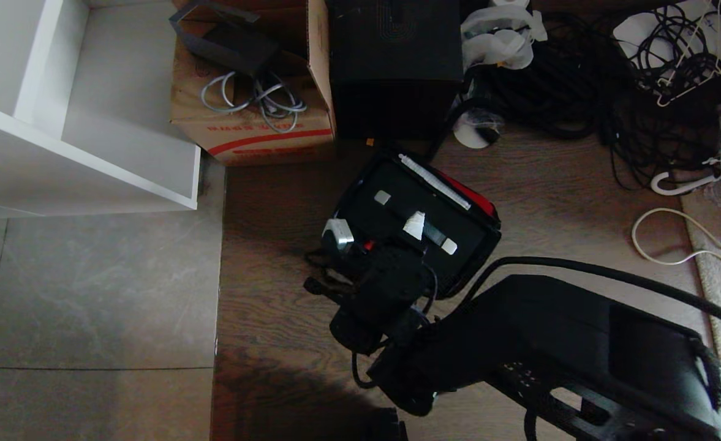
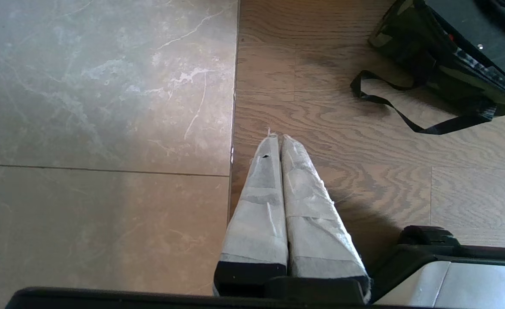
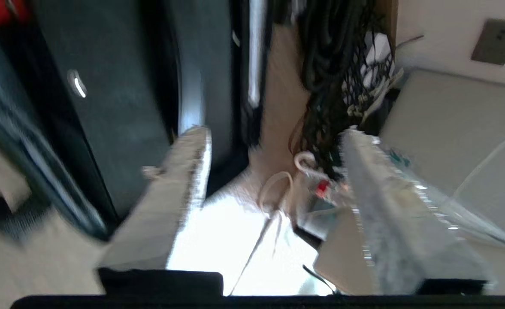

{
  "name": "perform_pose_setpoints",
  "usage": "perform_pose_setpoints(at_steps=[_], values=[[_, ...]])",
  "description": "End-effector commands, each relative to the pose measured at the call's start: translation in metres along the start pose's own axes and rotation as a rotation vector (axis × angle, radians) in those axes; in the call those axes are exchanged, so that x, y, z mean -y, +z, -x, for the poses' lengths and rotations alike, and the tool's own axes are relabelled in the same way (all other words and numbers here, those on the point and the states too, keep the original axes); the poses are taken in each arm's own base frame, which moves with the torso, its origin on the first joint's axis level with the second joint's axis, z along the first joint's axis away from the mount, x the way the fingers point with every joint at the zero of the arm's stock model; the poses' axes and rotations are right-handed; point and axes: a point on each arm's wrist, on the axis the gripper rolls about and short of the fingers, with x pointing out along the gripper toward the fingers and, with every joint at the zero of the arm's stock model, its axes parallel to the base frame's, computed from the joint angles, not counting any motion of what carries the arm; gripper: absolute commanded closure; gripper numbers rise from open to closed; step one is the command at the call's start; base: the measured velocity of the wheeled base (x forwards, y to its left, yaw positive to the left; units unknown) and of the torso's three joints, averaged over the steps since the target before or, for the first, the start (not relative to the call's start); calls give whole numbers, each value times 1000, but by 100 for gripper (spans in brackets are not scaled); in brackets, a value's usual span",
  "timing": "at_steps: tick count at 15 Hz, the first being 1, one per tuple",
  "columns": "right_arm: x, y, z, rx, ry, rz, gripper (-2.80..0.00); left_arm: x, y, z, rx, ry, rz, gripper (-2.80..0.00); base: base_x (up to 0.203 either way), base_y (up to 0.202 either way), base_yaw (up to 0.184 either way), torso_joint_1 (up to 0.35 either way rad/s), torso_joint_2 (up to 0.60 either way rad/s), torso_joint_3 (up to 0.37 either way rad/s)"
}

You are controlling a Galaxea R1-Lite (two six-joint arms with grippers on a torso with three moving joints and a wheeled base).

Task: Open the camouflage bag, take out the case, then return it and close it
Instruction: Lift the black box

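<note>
Right now the case [image 1: 418, 214] sits inside the camouflage bag [image 2: 432, 68] on the wood floor [image 1: 274, 275], its black top face up, with the handle [image 1: 424, 229] and its silver ends showing and the white tip of one of my right claw's fingers in front of the middle. Red lining [image 1: 473, 195] of the bag's lid peeks out along the far side of the case. My right claw [image 3: 273, 141] is at the near edge of the case, just in front of the handle; its two padded fingers [image 3: 179, 180] stand spread apart with nothing between them, one finger close beside the dark side of the case. The bag's black strap [image 2: 389, 107] lies loose on the floor on the side toward my left claw. My left claw [image 2: 280, 141] hangs well away from the bag over the seam between wood and grey tile, fingers pressed together and empty. Beyond my right claw, past the bag, stand a plain black box [image 1: 394, 61] and a cardboard box [image 1: 250, 122] with grey cables, and a tangle of black cords [image 1: 581, 86] lies off to the side.
</note>
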Motion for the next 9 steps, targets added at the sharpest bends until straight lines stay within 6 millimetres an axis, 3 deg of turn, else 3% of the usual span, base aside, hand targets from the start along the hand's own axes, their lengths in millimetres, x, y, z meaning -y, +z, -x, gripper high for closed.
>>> perform_pose_setpoints(at_steps=[1, 4, 6, 9], values=[[-29, -8, -27, 57, -12, 58, -280, 0, 0, 0, 2, 2, 1, 0, 0, 0, 0, 0, 0, 0], [-41, -11, -53, 254, 89, 96, -280, 0, 0, 0, 2, 0, 1, 0, 0, 0, 0, 0, 0, 0], [-48, -6, -56, 307, 199, 12, -280, 0, 0, 0, 2, 1, 1, 0, 0, 0, 0, 0, 0, 0], [-40, 0, -62, 388, 238, -26, -280, 0, 0, 0, 2, 0, 1, 0, 0, 0, 0, 0, 0, 0]])
